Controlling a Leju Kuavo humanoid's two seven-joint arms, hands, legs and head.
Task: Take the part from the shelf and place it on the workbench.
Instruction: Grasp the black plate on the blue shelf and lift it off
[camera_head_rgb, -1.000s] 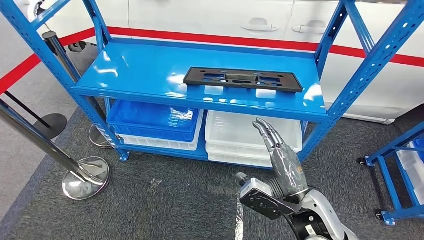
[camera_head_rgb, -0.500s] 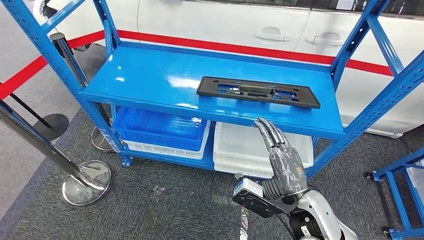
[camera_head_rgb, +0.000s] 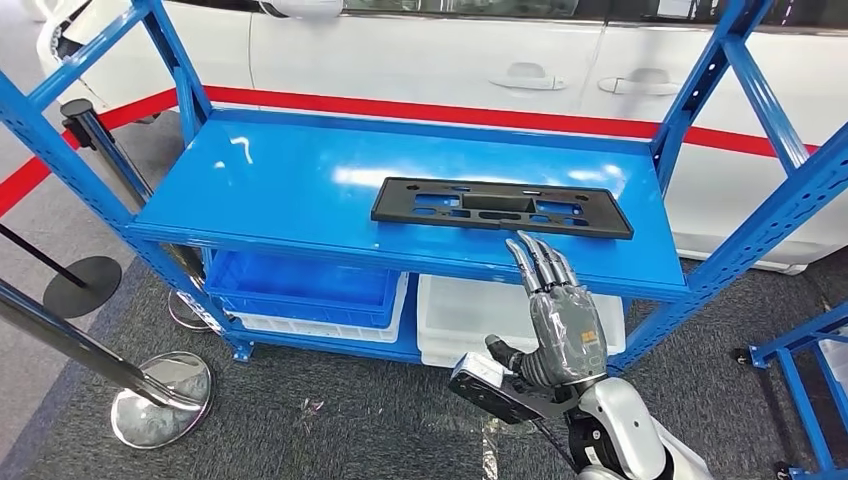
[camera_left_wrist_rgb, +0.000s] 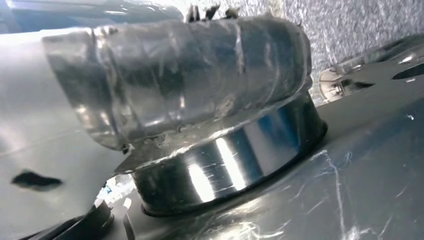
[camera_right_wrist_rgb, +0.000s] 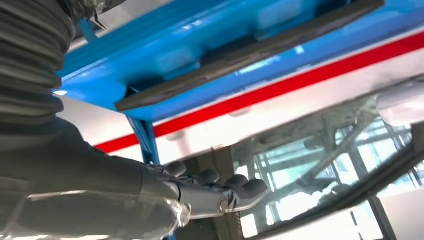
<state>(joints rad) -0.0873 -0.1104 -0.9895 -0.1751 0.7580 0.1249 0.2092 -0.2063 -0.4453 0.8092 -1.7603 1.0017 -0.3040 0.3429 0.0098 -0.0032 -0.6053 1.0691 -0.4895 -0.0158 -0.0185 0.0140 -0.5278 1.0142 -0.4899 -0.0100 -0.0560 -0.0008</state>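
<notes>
A long flat black part (camera_head_rgb: 500, 206) with several cut-outs lies on the blue upper shelf (camera_head_rgb: 300, 180), toward its right half. My right hand (camera_head_rgb: 555, 315) is raised in front of the shelf's front edge, fingers straight and apart, holding nothing, its fingertips just short of the part's near edge. In the right wrist view the same part (camera_right_wrist_rgb: 240, 55) appears as a dark strip on the blue shelf beyond my right hand (camera_right_wrist_rgb: 210, 192).
Blue shelf uprights (camera_head_rgb: 760, 200) rise on both sides. A blue bin (camera_head_rgb: 300, 285) and white bins (camera_head_rgb: 470, 310) sit on the lower shelf. A white car (camera_head_rgb: 450, 55) stands behind. Barrier posts with chrome bases (camera_head_rgb: 160, 395) stand at the left. Another blue rack (camera_head_rgb: 810, 390) is at the right.
The camera has shifted, so the whole scene sits differently. My right hand has risen and moved forward, from below the shelf edge to just before the part.
</notes>
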